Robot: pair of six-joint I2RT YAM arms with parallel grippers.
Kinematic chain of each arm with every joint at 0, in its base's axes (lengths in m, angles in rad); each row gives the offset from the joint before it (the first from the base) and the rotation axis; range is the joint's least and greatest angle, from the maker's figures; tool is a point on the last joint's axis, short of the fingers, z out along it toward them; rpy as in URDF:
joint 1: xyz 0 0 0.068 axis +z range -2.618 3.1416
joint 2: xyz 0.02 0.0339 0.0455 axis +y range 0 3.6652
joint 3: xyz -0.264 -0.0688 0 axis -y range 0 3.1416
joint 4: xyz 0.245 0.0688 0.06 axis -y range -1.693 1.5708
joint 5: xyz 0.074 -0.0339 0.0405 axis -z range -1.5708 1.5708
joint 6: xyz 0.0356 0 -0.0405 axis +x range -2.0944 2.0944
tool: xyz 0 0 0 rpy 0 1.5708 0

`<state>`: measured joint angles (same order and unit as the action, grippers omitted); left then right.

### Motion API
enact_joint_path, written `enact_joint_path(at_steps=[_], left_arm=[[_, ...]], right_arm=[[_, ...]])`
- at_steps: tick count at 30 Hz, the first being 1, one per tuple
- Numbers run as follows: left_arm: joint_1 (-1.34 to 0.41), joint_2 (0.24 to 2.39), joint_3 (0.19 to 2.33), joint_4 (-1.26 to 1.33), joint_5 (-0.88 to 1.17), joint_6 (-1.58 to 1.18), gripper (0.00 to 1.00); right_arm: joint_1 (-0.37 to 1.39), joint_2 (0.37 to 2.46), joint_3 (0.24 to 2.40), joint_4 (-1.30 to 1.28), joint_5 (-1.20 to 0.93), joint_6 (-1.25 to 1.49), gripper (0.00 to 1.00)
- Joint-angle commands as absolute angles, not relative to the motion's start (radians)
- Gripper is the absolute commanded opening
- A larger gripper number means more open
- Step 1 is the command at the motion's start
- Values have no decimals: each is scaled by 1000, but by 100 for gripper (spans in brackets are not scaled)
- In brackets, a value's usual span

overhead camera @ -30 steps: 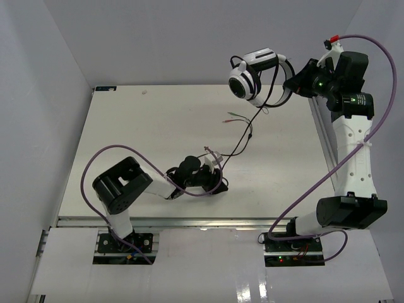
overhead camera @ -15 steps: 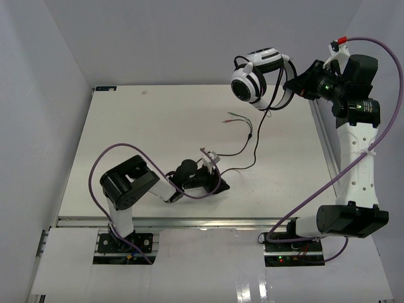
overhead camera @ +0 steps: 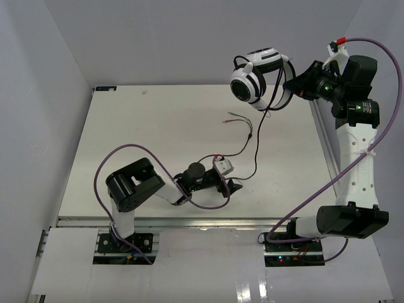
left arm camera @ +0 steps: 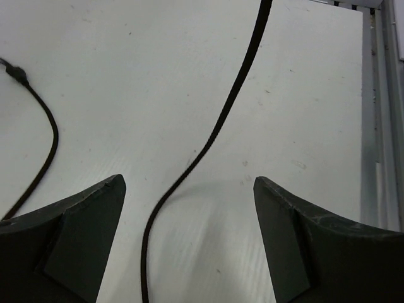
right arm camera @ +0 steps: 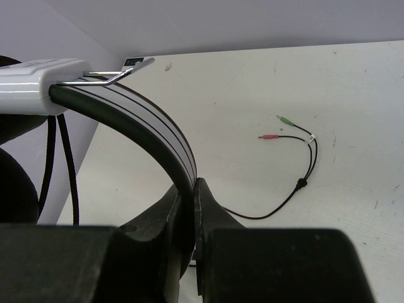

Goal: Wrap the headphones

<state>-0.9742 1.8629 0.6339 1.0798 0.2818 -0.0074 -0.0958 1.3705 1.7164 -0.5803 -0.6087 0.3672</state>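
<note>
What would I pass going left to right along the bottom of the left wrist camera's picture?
A dark wedge-shaped gripper finger → the long thin black headphone cord, running up between the fingers → the other dark gripper finger.

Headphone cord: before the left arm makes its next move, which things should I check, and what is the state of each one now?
1. Right gripper jaws shut on the headband of the headphones: ok.
2. Headphones held up off the table: ok.
3. Cord lies between the jaws of the left gripper: ok.
4. Left jaws shut on the cord: not ok, they stand open.
5. Plugs lying free on the table: ok.
6. Cord clear of the purple cable: cannot tell.
</note>
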Motion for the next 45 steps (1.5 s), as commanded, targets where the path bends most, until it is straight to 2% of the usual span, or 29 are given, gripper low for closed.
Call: enact_joint_path(at_steps=[1, 6, 7, 9, 12, 17, 26, 35, 45], left_arm=[[-1002, 1982, 766, 1142, 284, 136, 94], [-1018, 2093, 934, 1079, 270, 158, 92], [-1019, 2106, 958, 1065, 274, 157, 87], [-1020, 2128, 998, 1026, 278, 149, 73], [-1020, 2141, 1002, 1026, 244, 137, 42], [-1012, 2089, 901, 1071, 210, 104, 0], [-929, 1951, 696, 1155, 341, 35, 0], [-982, 1791, 684, 861, 546, 155, 0], [-1039, 1605, 520, 856, 511, 202, 0]], right_arm=[[-84, 1335, 1721, -495, -658, 416, 8], [-77, 1330, 1712, -491, -663, 419, 8], [-77, 1330, 1712, -490, -663, 420, 8], [-76, 1328, 1710, -490, -663, 420, 8], [-75, 1325, 1709, -489, -664, 419, 8], [-75, 1319, 1706, -497, -657, 408, 8], [-75, 1303, 1716, -528, -611, 360, 8], [-77, 1340, 1707, -545, -495, 315, 8], [-77, 1393, 1703, -561, -410, 261, 8]])
